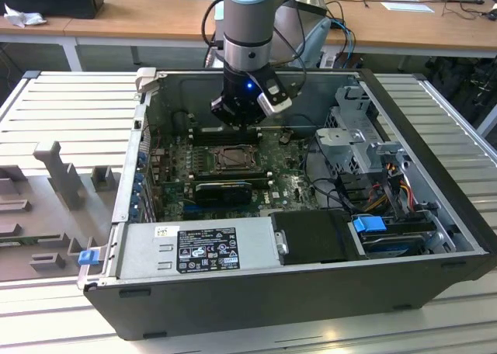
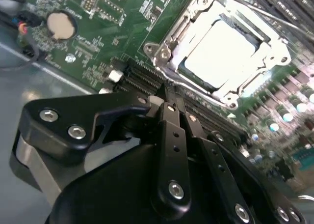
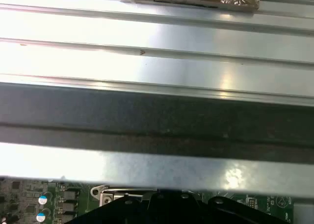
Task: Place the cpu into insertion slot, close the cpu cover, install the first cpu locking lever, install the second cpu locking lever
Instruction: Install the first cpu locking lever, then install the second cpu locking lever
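The gripper (image 2: 167, 94) is hanging upright, fingers (image 2: 172, 135) pressed together holding nothing, with the cpu (image 2: 223, 49) lying just beyond them under the cover (image 2: 169, 44).

Second wrist view: the hand (image 2: 164, 94) covers part of the memory slots beside the insertion slot (image 2: 223, 47); the cpu (image 2: 221, 52) face is overexposed, surface detail unreadable. Exterior view: the arm hides the fingertips. First wrist view: the green circuit board (image 3: 29, 199) is cut off by the frame edge
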